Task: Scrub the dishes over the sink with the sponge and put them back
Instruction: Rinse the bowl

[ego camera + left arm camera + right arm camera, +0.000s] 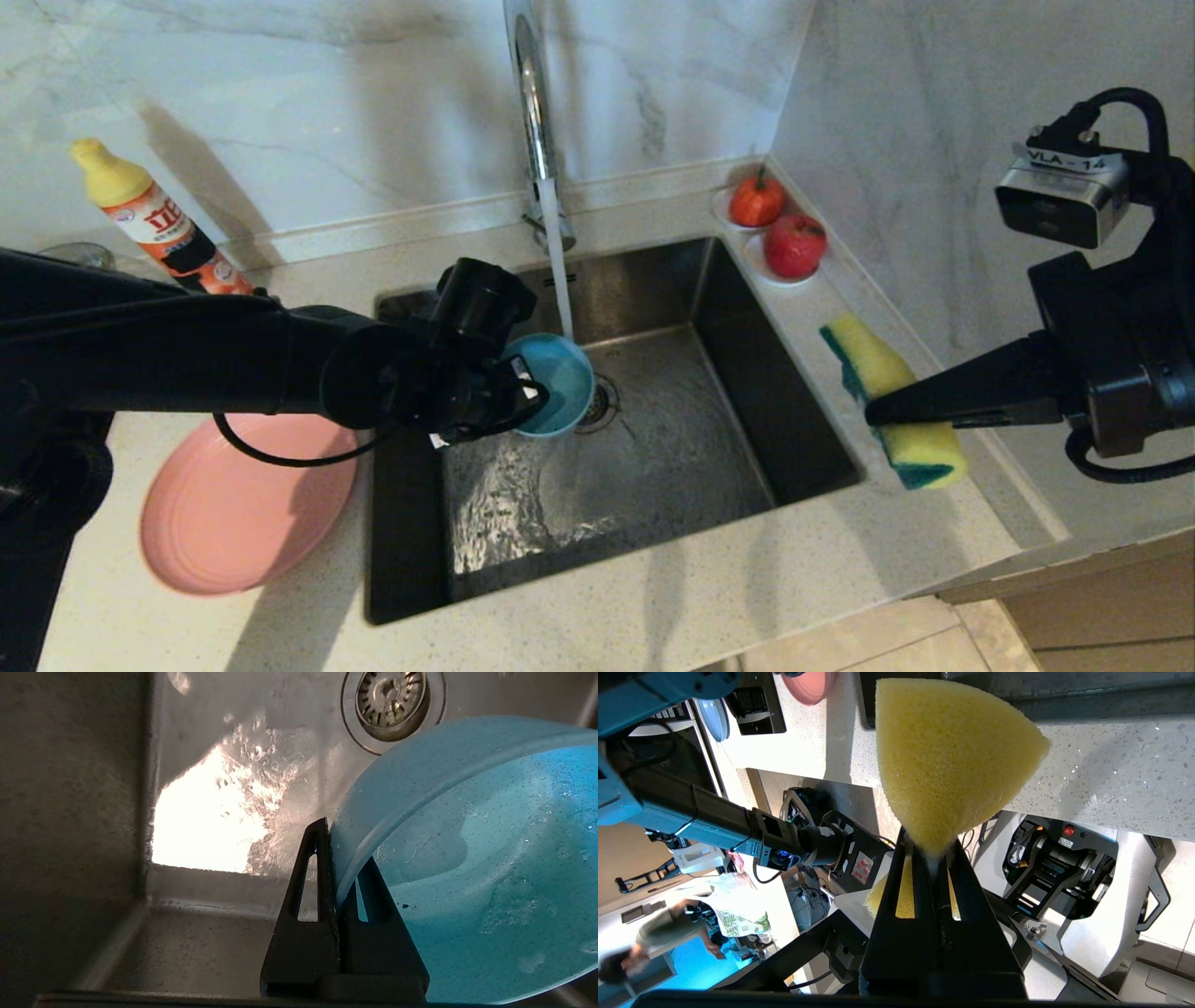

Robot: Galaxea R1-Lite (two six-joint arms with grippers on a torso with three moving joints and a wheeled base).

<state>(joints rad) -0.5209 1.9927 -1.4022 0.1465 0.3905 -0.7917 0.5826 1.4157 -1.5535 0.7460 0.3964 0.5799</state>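
Observation:
Tilted over the sink (pixel 747 373), a teal-blue bowl (pixel 560 383) hangs under the running water, near the drain strainer (pixel 390 697). My left gripper (pixel 523 397) is shut on its rim, one finger inside and one outside. In the left wrist view the left gripper (pixel 343 844) pinches the wet bowl (pixel 490 858). The pink plate (pixel 233 504) lies on the counter left of the sink, partly under my left arm. My right gripper (pixel 878 411) is shut on the yellow and green sponge (pixel 878 373), held above the counter right of the sink. The right wrist view shows the sponge (pixel 948 756) squeezed at its waist by the right gripper (pixel 929 844).
Water falls from the chrome tap (pixel 532 103) into the bowl. A dish-soap bottle (pixel 154 219) stands at the back left. Two red fruits (pixel 756 201) (pixel 795 245) sit on saucers at the back right corner. A marble wall closes the right side.

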